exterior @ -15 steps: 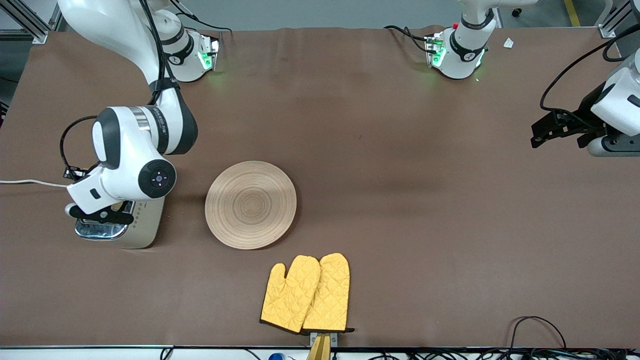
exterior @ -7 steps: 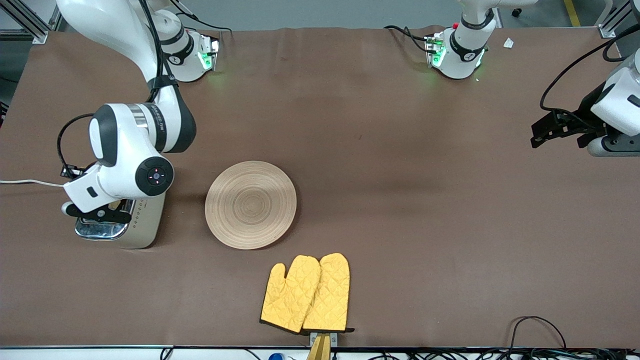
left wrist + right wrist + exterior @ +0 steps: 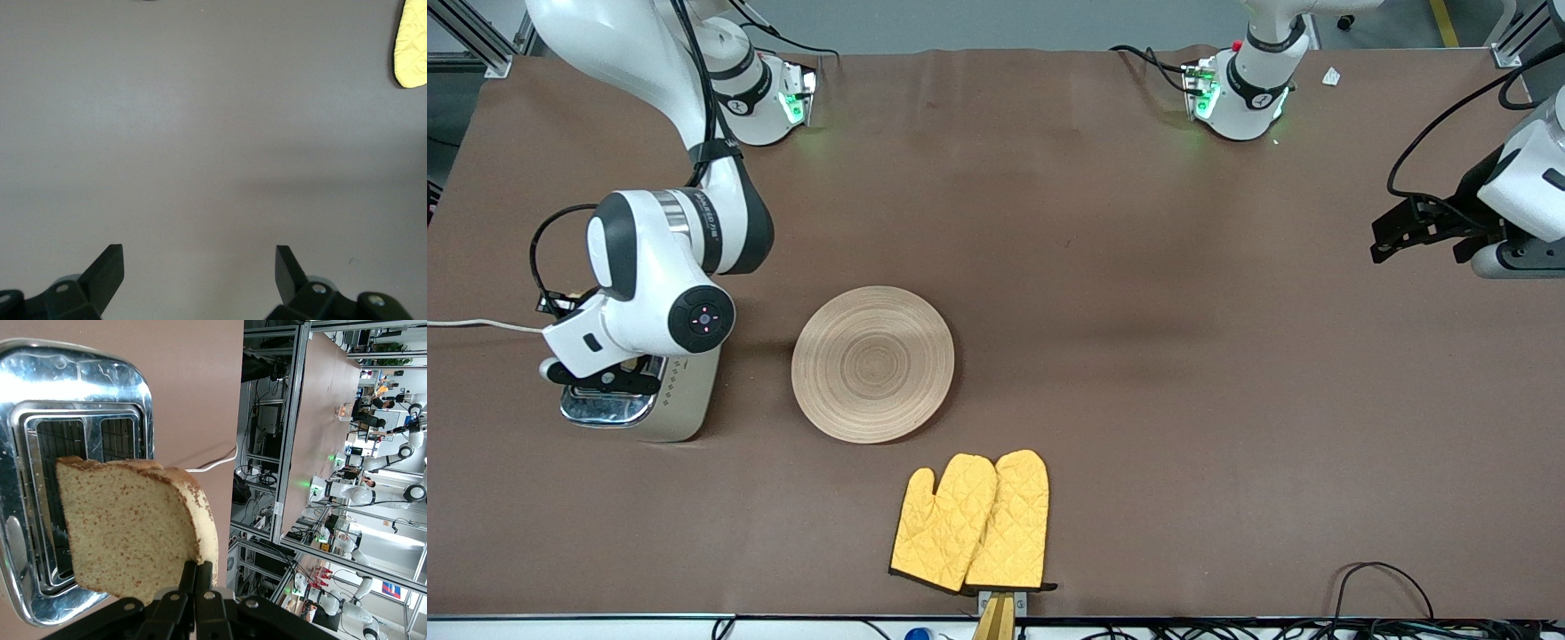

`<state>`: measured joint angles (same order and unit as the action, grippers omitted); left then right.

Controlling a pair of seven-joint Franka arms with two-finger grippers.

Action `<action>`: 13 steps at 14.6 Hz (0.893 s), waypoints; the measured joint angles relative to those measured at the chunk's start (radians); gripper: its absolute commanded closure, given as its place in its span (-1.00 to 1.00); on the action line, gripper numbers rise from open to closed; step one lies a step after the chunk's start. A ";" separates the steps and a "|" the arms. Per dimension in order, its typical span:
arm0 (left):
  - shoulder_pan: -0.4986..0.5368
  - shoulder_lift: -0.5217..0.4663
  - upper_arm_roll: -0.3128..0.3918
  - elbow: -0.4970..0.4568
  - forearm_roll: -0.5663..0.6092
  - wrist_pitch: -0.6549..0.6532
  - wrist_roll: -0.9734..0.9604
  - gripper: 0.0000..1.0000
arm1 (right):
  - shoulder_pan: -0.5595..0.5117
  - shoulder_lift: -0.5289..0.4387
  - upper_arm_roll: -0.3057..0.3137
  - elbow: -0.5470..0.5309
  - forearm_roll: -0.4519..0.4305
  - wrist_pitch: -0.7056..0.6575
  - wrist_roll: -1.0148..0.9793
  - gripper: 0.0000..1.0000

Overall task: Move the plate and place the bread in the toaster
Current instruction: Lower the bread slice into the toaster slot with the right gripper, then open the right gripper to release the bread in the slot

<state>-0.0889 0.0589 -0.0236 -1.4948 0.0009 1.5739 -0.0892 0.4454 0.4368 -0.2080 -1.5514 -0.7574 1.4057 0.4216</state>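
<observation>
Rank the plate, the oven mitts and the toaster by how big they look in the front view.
1. plate
2. oven mitts, the pair together, close to the plate
3. toaster, partly covered by the right arm, so its rank is unsure

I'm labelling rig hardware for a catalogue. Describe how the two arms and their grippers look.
Both arms are glossy white with dark grey or black joint bands and loose black cables. The right arm has a round dark cap with a small lit dot, and printed lettering on one band. Bases glow green. The left gripper and right gripper are matte black, with flat angular jaws.
</observation>
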 measured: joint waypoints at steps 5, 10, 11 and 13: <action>0.000 0.000 0.000 0.000 0.000 0.000 0.000 -1.00 | 0.000 0.000 0.002 -0.018 0.000 0.042 0.000 0.99; 0.000 0.000 -0.001 0.000 0.000 0.000 -0.002 -1.00 | 0.000 0.000 0.003 -0.019 0.000 0.103 0.001 0.99; 0.000 0.000 -0.001 0.000 0.000 0.000 -0.012 -1.00 | 0.000 0.000 0.002 -0.019 0.000 0.109 0.001 0.99; -0.001 0.000 -0.001 0.000 0.000 0.000 -0.040 -1.00 | 0.000 0.000 0.002 -0.019 0.000 0.113 0.001 0.99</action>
<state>-0.0903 0.0589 -0.0244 -1.4948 0.0009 1.5739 -0.1292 0.4450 0.4369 -0.2061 -1.5704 -0.7573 1.5188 0.4225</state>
